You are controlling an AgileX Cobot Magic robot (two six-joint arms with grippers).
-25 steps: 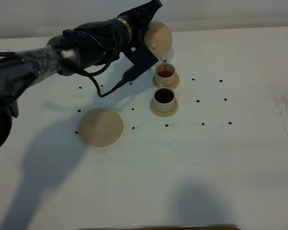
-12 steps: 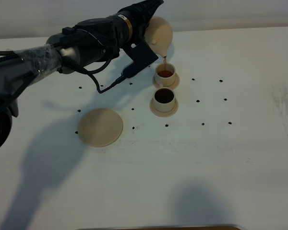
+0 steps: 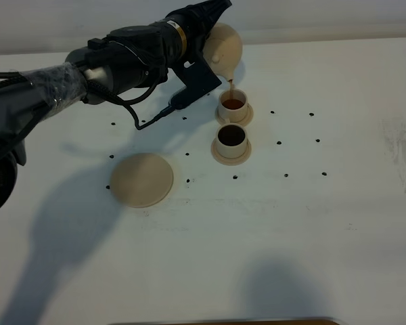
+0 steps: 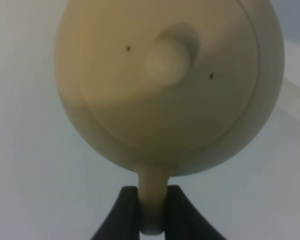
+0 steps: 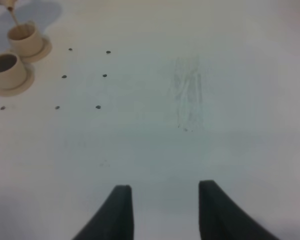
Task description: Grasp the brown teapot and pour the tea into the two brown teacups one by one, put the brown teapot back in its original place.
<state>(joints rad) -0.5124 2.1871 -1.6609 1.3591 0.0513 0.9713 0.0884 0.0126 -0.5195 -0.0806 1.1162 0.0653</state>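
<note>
The brown teapot (image 3: 224, 46) hangs tilted over the far teacup (image 3: 233, 105), and a thin stream of tea runs from its spout into that cup. My left gripper (image 3: 212, 15) is shut on the teapot's straight handle; the left wrist view shows the teapot's lid (image 4: 165, 75) and both fingers (image 4: 127, 210) pinching the handle. The near teacup (image 3: 231, 139) holds dark tea on its saucer. The wide round plate (image 3: 142, 179) lies bare to the left. My right gripper (image 5: 165, 200) is open above bare table, well to the right of both teacups (image 5: 24, 39).
Small black dots (image 3: 279, 143) mark the white table (image 3: 311, 223) around the cups. The left arm and its cable (image 3: 149, 128) stretch over the back left. A dark edge (image 3: 223, 322) runs along the table's front.
The teapot has risen slightly and tipped a little further while tea keeps flowing into the far cup. The right gripper has not moved.
</note>
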